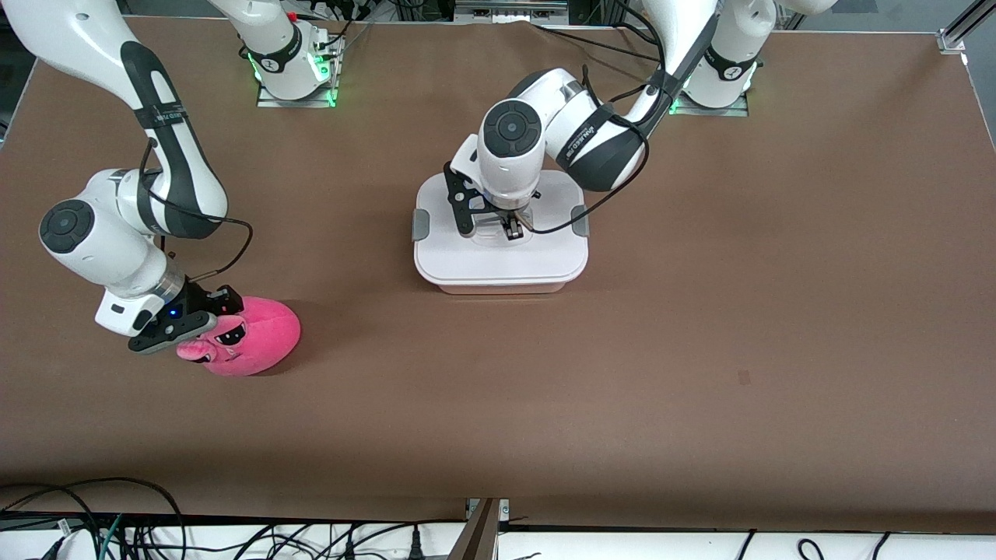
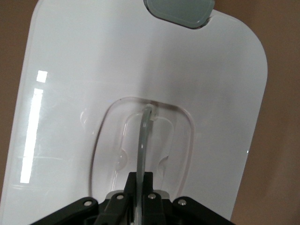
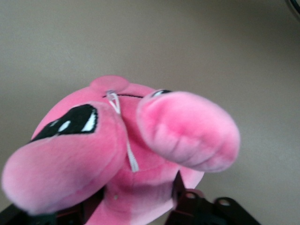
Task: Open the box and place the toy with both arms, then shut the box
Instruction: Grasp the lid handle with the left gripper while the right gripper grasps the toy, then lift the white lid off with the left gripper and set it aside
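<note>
While the left gripper [image 1: 513, 227] sits low over the middle of the box lid [image 1: 498, 260], just above centre of the front view, its two fingers are pinched together on the clear handle [image 2: 144, 136], which stands up out of its recessed oval well. In the left wrist view that thin handle strip runs straight down into the shut jaws at the lower edge of the frame, with one grey side clip [image 2: 178, 11] at the top edge. The box [image 1: 500, 286] rests closed on the brown table [image 1: 700, 350], its pale pink tub showing only as a thin rim under the white lid, a grey clip on each short side.

The right gripper [image 1: 204, 316] is at the lower left of the front view, down at the hot-pink plush toy [image 1: 253, 336]. Its fingers are still open, closing around the toy's body just beneath the two stalk eyes [image 3: 187, 131], as the right wrist view shows. The toy lies toward the right arm's end of the table, well apart from the box and nearer the front camera.
</note>
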Robot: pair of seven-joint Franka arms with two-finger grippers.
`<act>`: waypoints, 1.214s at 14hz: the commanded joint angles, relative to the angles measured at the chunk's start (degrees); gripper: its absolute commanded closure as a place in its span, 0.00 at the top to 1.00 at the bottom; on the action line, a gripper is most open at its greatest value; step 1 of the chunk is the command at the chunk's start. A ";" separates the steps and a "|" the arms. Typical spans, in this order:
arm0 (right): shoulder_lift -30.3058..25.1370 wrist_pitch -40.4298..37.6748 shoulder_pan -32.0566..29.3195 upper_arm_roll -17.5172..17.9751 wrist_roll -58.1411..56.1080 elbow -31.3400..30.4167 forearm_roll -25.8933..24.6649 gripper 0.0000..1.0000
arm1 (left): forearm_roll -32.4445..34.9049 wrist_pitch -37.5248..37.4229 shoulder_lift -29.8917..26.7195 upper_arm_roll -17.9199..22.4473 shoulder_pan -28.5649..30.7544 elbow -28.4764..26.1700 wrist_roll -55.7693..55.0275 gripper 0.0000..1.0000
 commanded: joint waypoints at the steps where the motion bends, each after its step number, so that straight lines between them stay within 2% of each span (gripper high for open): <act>1: 0.08 0.97 -0.23 0.60 -1.11 -0.16 1.17 0.00 | -1.65 -6.27 -1.89 -1.00 -0.19 0.63 1.86 0.00; 4: -0.01 0.62 -0.23 0.69 -0.67 0.54 1.17 0.00 | -1.65 -8.65 -3.82 -1.27 0.51 0.90 4.06 0.00; 8: -1.76 -2.88 -0.23 1.92 -0.76 2.20 1.17 0.00 | -1.65 -12.79 -4.26 -1.18 2.09 4.49 4.51 0.00; 11: -3.69 -11.47 -0.23 3.23 -0.75 5.89 1.08 0.00 | -1.65 -13.75 -6.01 -0.74 4.19 4.50 6.08 0.00; 14: -5.89 -23.77 -0.15 6.13 -0.84 10.55 0.90 0.00 | -1.21 -19.81 -7.51 -1.09 9.72 4.59 9.50 0.00; 17: -6.42 -33.80 -0.15 10.08 -1.37 15.47 0.73 0.00 | -0.16 -26.04 -8.31 -0.48 16.13 4.68 18.89 0.00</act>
